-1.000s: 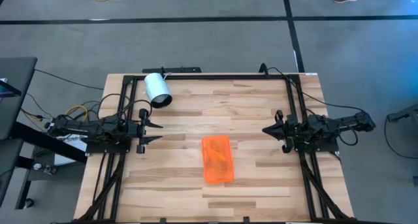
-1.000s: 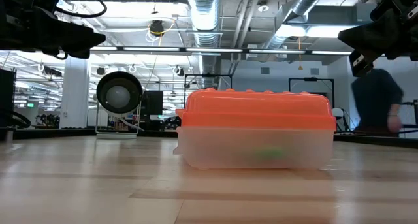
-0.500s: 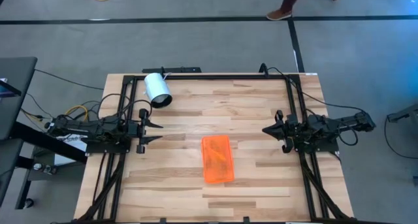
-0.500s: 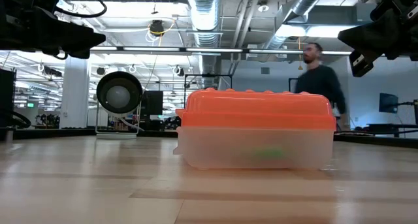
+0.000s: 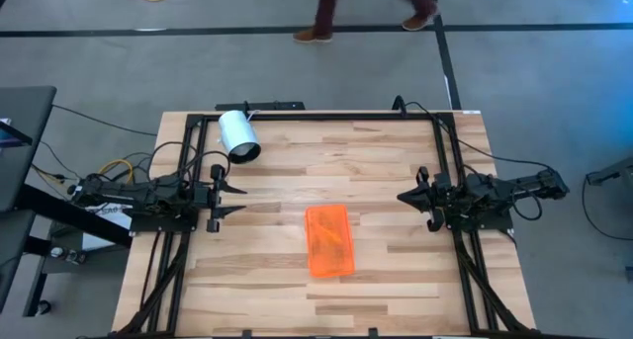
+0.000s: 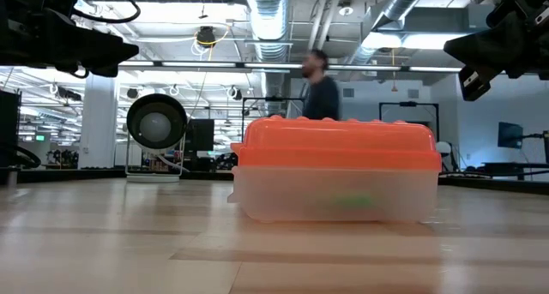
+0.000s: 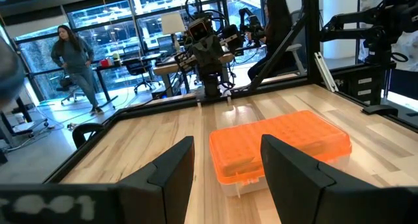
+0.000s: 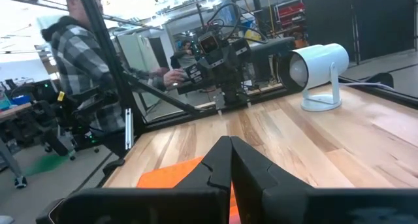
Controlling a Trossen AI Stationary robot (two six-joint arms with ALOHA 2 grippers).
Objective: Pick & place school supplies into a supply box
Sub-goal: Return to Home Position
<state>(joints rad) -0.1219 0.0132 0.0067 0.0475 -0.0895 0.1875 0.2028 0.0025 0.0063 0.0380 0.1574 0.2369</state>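
From above, the supply box (image 5: 330, 240) is lying shut at mid-bench (image 5: 396, 270), well apart from the left gripper (image 5: 235, 200) and right gripper (image 5: 404, 197). At bench height, its orange lid (image 6: 334, 144) is sitting in place. Left wrist view: the fingers (image 7: 171, 165) are partly open, empty. Right wrist view: the fingers (image 8: 222, 162) are pressing together, empty.

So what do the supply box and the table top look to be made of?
The supply box looks like plastic: a frosted, see-through base with a green blur inside, under a smooth, see-through orange lid with moulded bumps. The table top looks like pale, slightly shiny wood, with visible plank seams and grain.
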